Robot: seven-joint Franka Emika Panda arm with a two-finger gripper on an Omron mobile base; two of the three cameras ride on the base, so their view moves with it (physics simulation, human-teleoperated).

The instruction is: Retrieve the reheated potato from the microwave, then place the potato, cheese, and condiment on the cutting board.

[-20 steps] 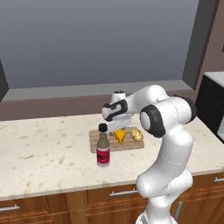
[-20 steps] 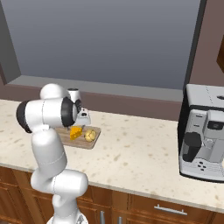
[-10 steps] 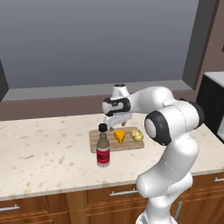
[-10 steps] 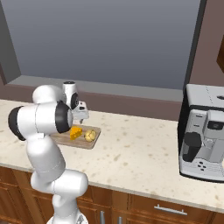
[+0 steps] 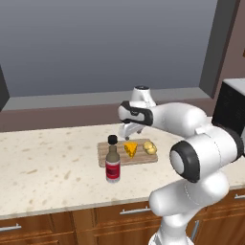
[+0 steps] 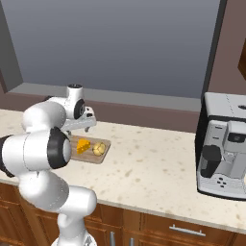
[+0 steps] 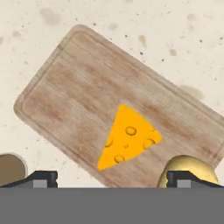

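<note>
While your gripper [image 5: 128,132] is hovering over the cutting board [image 5: 104,150], its fingers [image 7: 43,178] are standing spread wide, gripping nothing. You are looking straight down on the cheese [image 7: 127,142], lying flat mid-board, with the potato [image 5: 150,148] just beside it. You are seeing the condiment [image 5: 113,165] standing upright at the board's near-left corner. A coffee machine [image 6: 224,146] is sitting well apart along the counter [image 5: 48,167].
</note>
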